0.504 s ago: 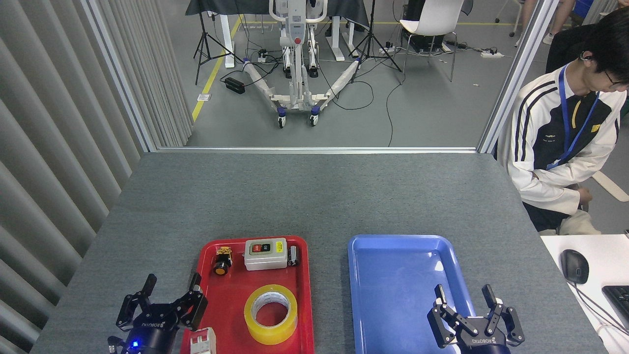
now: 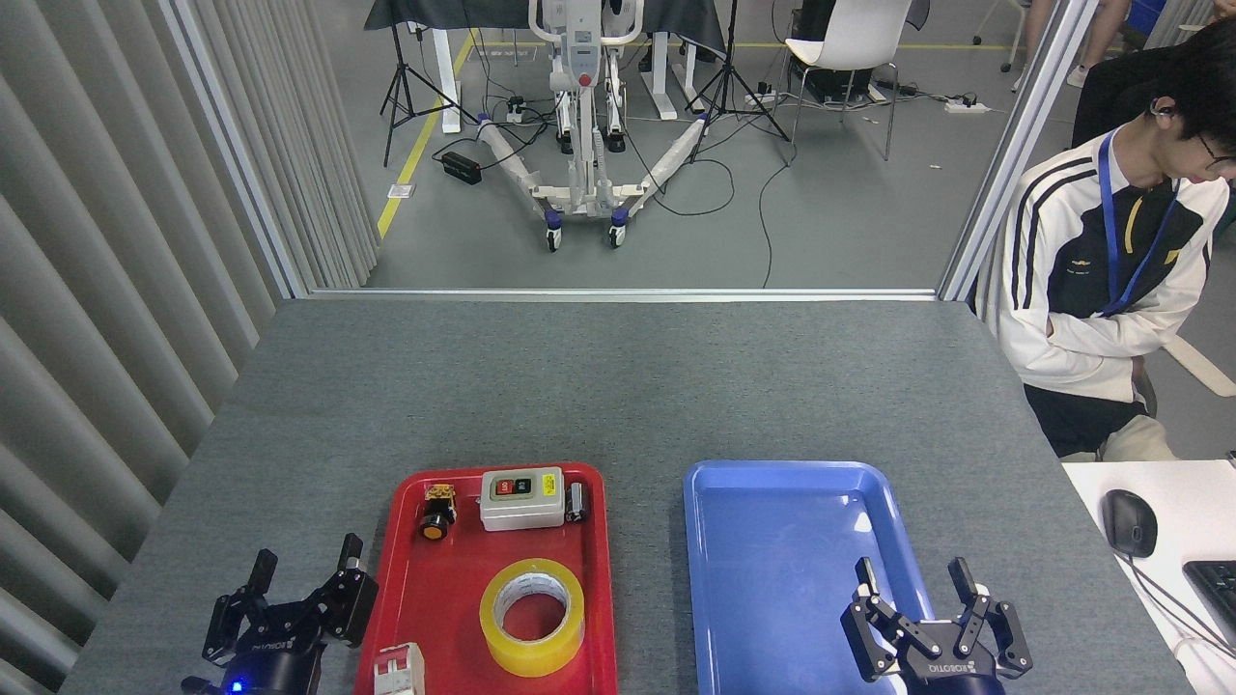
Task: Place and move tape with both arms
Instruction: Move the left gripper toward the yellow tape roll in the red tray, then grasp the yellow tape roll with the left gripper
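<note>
Tape untouched in the red tray, both tools spread and holding nothing.

The tape (image 2: 532,616) lay flat at the near end of the red tray (image 2: 462,579), close beside a small white part (image 2: 400,668) and the tray's near rim. I judged the main risk to be my left tool (image 2: 301,589) clipping that rim or nudging the white part on its way in, since it sat low over the counter (image 2: 618,386) just outside the tray, fingers wide apart and pointing away from me. My right tool (image 2: 915,589) hung over the blue tray (image 2: 792,550), equally splayed.
</note>
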